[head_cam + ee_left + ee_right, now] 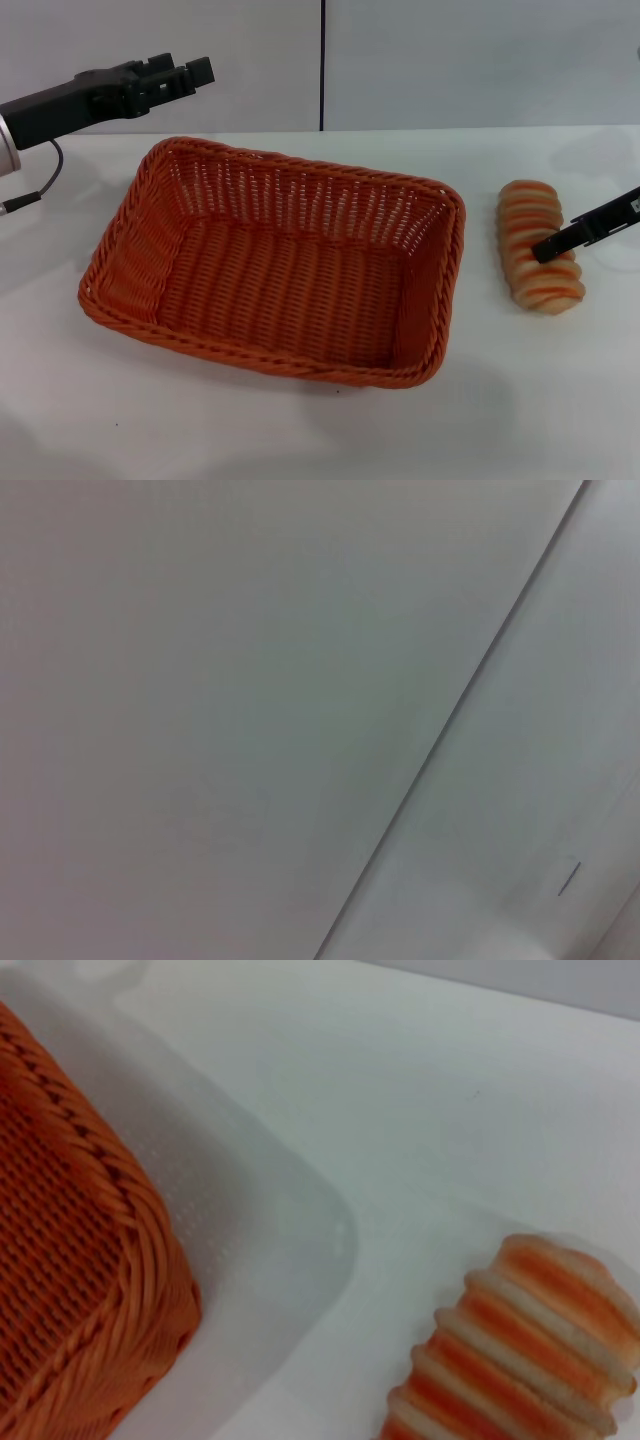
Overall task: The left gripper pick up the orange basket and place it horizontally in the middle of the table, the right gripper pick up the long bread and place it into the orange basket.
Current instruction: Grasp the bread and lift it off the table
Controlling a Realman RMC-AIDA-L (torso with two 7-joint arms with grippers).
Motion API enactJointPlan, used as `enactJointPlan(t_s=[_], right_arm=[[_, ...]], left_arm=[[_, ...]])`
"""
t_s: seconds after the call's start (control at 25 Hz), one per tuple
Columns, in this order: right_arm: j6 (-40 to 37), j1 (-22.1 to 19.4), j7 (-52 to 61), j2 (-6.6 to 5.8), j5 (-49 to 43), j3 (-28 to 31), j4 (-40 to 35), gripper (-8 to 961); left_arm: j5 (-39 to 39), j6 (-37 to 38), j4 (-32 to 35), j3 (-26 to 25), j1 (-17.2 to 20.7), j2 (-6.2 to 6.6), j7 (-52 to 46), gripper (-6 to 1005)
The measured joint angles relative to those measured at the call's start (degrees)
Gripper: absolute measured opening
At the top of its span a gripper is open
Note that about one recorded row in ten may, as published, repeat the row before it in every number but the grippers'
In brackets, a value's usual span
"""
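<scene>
Orange basket [275,262] whole from head, long bread [520,1350] striped close-up

the left wrist view shows only a pale grey wall [220,700], plain and unmarked across most of the picture. a thin dark seam [470,690] runs straight and slantwise through it, splitting it into a wide panel and a narrower, slightly lighter panel [540,760]. on the narrower panel sits a short dark dash [568,878], near one corner of the picture. no pincer, basket, bread or desk surface appears here.
</scene>
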Motion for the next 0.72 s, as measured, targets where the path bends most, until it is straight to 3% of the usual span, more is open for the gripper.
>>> enactJointPlan(t_s=[0.4,0.52,0.72], right_arm=[[-1.2,-1.7,0.0,0.4,0.0,0.3,-3.9,356],[-2.0,-2.4,0.0,0.63,0.2,0.5,-5.7,297],[-4.1,-4.9,0.3,1.65,0.4,2.0,-11.7,268]], left_arm=[[0.0,0.0,0.0,0.0,0.2,0.04,0.0,781],[0.0,0.0,0.0,0.0,0.2,0.05,0.0,781],[0.0,0.0,0.0,0.0,0.1,0.08,0.0,781]])
